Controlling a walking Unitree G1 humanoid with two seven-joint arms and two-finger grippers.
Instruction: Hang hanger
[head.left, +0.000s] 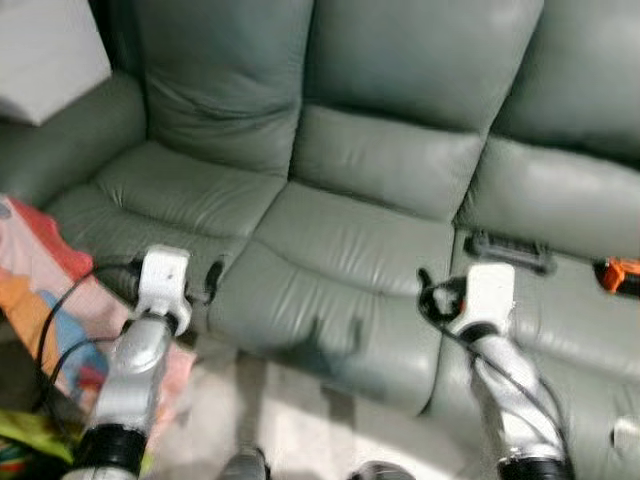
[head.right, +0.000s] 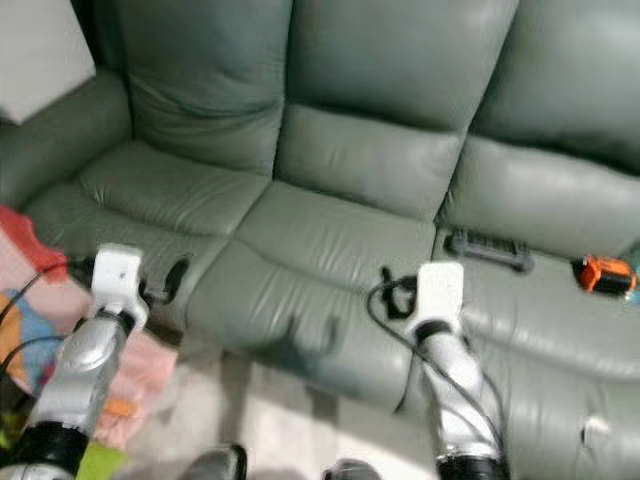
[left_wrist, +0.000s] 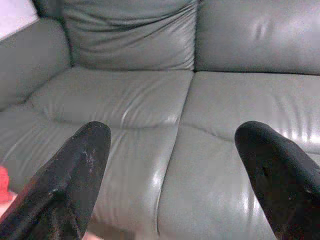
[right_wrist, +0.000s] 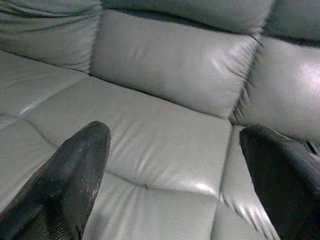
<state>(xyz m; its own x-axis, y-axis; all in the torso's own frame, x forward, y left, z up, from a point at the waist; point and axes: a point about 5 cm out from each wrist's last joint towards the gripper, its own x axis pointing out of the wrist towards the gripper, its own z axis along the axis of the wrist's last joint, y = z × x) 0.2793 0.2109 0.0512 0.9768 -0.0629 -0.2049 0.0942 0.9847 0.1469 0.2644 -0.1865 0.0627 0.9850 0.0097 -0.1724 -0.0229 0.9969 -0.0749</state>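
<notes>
1. Nearest the camera, the robot's two silver arms reach forward over a pale floor (head.left: 290, 420), with two dark rounded shapes, too blurred to identify, at the bottom edge between them.
2. The left gripper (left_wrist: 172, 165) hovers in front of the sofa's left seat cushion, near its front edge. Its two black fingers (left_wrist: 75, 175) are spread wide with nothing between them.
3. The right gripper (right_wrist: 175, 170) hovers over the front of the middle seat cushion, close to the seam with the right cushion. Its fingers (right_wrist: 70, 170) are likewise spread wide apart and hold nothing.
4. To the robot's left, beside the sofa's left arm, lies a colourful cloth (head.left: 40, 300) in pink, orange, blue and red, with something yellow-green below it at the corner.
5. The grey-green leather sofa (head.left: 340, 240) spans the view, with three seat cushions and three back cushions.
6. On the right seat cushion, just beyond the right arm's white wrist block, lies a flat dark object (head.right: 488, 248); it may be the hanger, but the blur keeps me from telling for certain. It lies on the cushion, apart from both grippers.
7. Further right on the same cushion sits a small orange and black object (head.right: 602, 274), well apart from the dark one.
8. At the far upper left, above the sofa's arm, is a pale white block (head.left: 45, 55).
</notes>
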